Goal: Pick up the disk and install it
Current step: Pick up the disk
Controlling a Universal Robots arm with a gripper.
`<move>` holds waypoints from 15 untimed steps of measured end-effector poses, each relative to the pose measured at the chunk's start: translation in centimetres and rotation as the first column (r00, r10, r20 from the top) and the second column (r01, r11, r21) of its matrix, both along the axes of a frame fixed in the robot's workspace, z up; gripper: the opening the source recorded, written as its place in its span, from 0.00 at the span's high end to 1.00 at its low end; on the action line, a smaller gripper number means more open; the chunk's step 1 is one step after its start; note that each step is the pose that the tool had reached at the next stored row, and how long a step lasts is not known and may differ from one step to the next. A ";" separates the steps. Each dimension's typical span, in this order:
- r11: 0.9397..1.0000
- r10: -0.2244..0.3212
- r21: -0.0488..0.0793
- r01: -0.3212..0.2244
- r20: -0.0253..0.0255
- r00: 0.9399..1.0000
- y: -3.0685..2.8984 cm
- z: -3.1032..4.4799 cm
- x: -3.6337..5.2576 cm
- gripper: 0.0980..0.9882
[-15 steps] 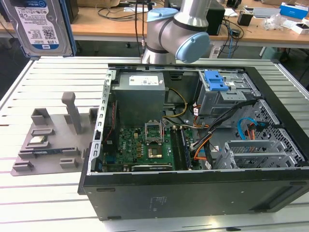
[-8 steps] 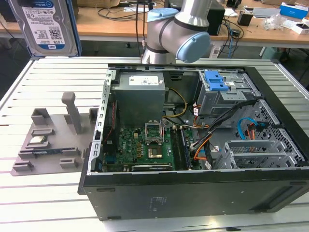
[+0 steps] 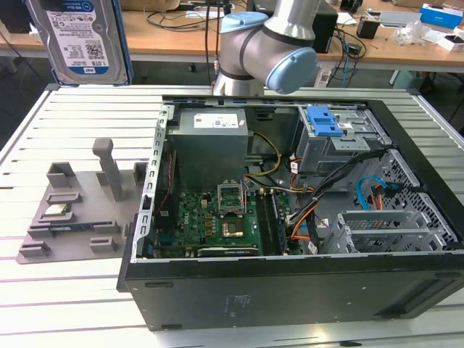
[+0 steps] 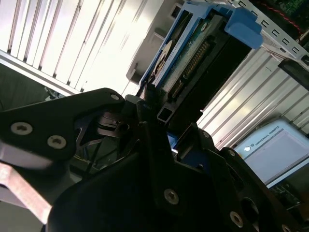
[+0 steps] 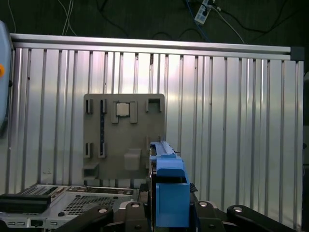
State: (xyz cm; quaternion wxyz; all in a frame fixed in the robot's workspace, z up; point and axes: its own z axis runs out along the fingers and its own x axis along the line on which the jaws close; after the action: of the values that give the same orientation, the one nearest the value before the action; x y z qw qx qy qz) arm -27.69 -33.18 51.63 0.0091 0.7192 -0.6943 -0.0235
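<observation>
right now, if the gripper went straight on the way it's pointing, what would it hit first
Probably the grey fixture tray on the slatted table. The gripper, shut on the disk, points down at it in the first wrist view. Depth is unclear, and the disk would touch first.

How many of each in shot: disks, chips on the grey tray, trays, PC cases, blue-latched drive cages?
disk: 1
processor chip on the tray: 1
grey tray: 1
PC case: 1
drive cage with blue latch: 1
Total: 5
</observation>
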 end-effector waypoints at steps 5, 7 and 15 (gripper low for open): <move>1.000 0.000 0.000 0.000 0.000 1.000 0.00 0.00 1.52 0.70; 1.000 0.000 0.000 0.000 0.000 1.000 0.00 0.00 1.94 0.70; 1.000 0.000 0.000 0.000 0.000 1.000 0.00 0.00 3.53 0.70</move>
State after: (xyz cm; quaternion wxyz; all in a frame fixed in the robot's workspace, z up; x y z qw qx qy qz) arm -24.16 -33.18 51.62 0.0091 0.7192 -0.6943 -0.0235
